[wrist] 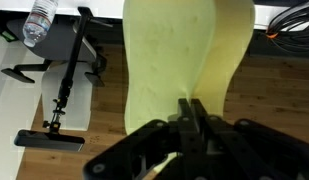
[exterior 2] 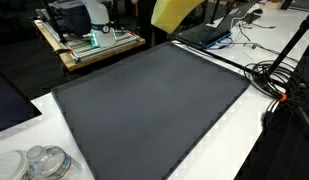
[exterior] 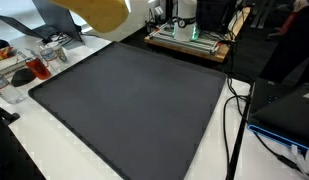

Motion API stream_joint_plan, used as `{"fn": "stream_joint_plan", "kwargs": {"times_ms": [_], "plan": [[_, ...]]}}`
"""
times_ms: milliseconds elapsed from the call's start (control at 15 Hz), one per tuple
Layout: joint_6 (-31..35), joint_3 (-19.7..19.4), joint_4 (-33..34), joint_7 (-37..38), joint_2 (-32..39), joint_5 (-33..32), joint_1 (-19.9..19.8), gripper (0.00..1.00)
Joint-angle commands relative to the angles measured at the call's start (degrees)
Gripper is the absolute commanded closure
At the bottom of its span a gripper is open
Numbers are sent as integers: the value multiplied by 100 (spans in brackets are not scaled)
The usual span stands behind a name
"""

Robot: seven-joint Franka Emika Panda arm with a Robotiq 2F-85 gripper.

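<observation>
A pale yellow sponge [wrist: 184, 50] hangs in front of the wrist camera, and my gripper [wrist: 189, 104] is shut on its lower edge, with the two fingers pressed together over the sponge. In both exterior views only the sponge shows, high at the top edge [exterior: 99, 14] [exterior 2: 174, 12], well above the large dark grey mat [exterior: 134, 100] [exterior 2: 154, 100] on the white table. The gripper itself is out of frame there. Nothing lies on the mat.
A machine on a wooden board [exterior: 189, 30] [exterior 2: 89, 35] stands behind the mat. Black cables [exterior: 234, 110] [exterior 2: 279, 80] run along one side near a laptop [exterior 2: 209, 35]. Plastic containers [exterior 2: 44, 162] and clutter [exterior: 34, 65] sit at a corner. A clear bottle [wrist: 39, 20] and a black stand [wrist: 64, 90] lie below.
</observation>
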Motion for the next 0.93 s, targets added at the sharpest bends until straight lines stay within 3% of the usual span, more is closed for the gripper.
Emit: {"fn": "stream_joint_plan", "kwargs": {"times_ms": [0,533,667,733,867], "plan": [[115,-142,-170,-150,-176,54,157,60],[-52,-535,-242,-241,-446,101,499,5],[-194,-614,-197,-292,-404,151,657,0],[-315,-95,-199,-936,-310,989,294,0],[-992,207,35,-1259,-115,1506,308,0]]}}
